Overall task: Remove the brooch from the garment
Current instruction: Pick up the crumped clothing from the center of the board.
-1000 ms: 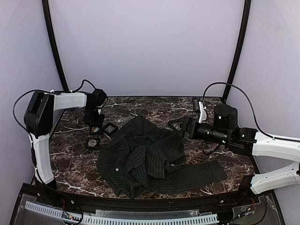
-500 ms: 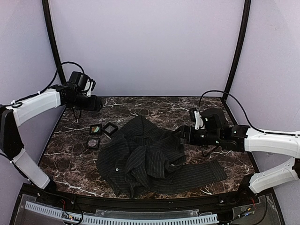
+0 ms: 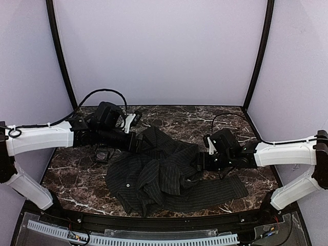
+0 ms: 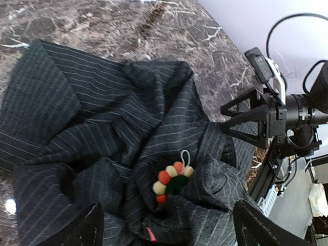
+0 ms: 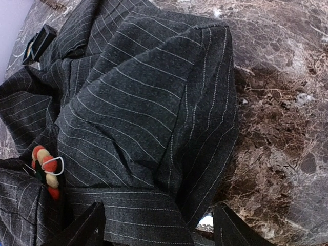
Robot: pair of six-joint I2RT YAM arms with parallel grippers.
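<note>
The brooch [image 4: 171,180] is a small cluster of orange, red and cream beads around a dark green centre with a white loop. It sits in a fold of the dark pinstriped garment [image 3: 161,174]. My left gripper [image 4: 169,230] hovers open just short of it, one finger on either side of the fold. The right wrist view shows the brooch [image 5: 46,171] at the far left. My right gripper [image 5: 156,230] stands open over a garment [image 5: 154,97] fold, to the right of the brooch. From above, the left gripper [image 3: 137,142] is at the garment's left edge and the right gripper [image 3: 197,163] at its right. The brooch does not show there.
The garment lies crumpled on a dark marble table [image 3: 169,115] with purple walls behind. A small black box [image 3: 101,152] shows partly under my left arm. In the left wrist view the right gripper [image 4: 246,120] faces me across the garment [image 4: 102,113].
My left arm swung from the back left corner over the garment's left edge, with its jaws opening wider. My right gripper moved down and left onto the garment, with its jaws narrowing slightly.
</note>
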